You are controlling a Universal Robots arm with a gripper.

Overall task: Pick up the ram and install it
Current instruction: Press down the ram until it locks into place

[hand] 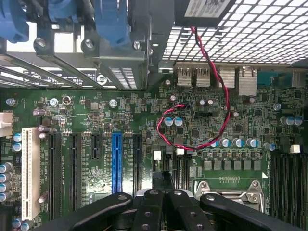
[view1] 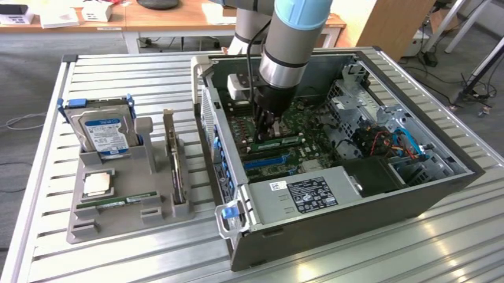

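Claw (view1: 270,137) pressed together inside the case (view1: 441,188), tips down by the ram (view1: 277,143) standing on edge in the board (view1: 311,154) slots. Ram looks light, stiff, thin & fragile; best held by the long top edge, not chips

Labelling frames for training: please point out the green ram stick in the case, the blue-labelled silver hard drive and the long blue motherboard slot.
ram (view1: 277,143): exterior view, its green face.
hard drive (view1: 102,132): exterior view, its label.
blue slot (hand: 116,161): wrist view, mid-length.

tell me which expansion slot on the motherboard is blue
The long blue slot, standing among black slots, with the white slot off to one side.
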